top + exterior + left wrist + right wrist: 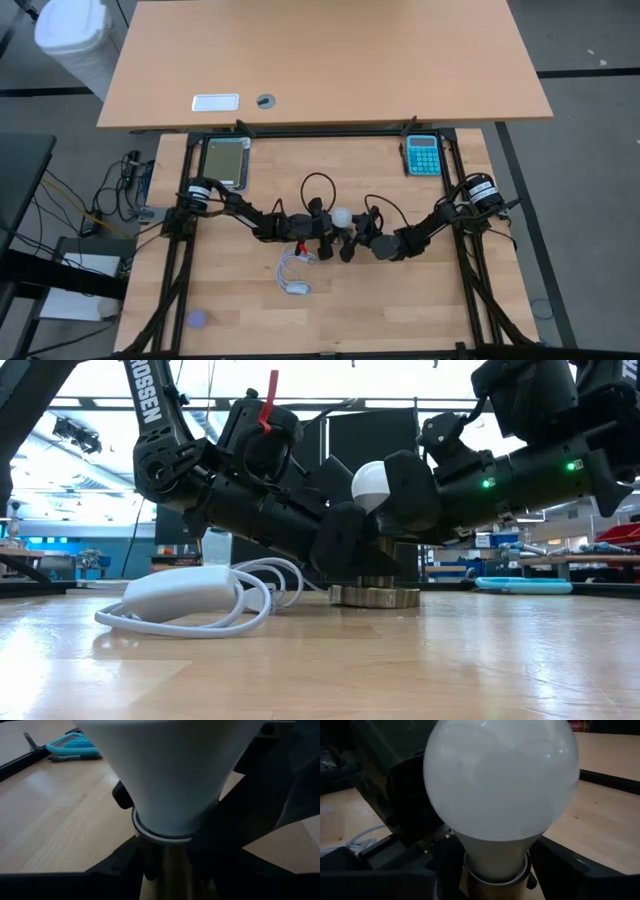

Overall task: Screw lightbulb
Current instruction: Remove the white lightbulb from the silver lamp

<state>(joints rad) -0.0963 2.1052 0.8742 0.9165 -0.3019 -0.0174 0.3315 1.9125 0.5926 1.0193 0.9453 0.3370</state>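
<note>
The white lightbulb [342, 216] stands upright at mid-table, its frosted globe [369, 481] up. Its narrow neck [495, 857] sits in the brass-coloured barrel [165, 867] of a socket. The socket's round metal base disc [375, 597] rests flat on the table. My left gripper [322, 236] comes from the table's left and is shut on the socket's barrel, below the bulb. My right gripper [352, 240] comes from the table's right and is closing on the bulb's neck, under the globe. My left gripper pinches the socket's barrel [162, 870] between its two fingers, just under the bulb's neck, coming nearly level from the table's left. The socket stays upright, its base disc on the table. My right gripper has one finger [415, 870] on each side of the bulb's neck [492, 862], where it enters the socket. It comes nearly level from the table's right. The bulb stands upright in the socket; the fingertips show on either side of its neck.
A coiled white cable with a white box [294, 275] lies on the table just near-left of the socket, and shows in the low view [190, 595]. A blue calculator [422, 155] and a metal tray [225, 162] lie at the far edge. A small purple object [197, 320] lies near left.
</note>
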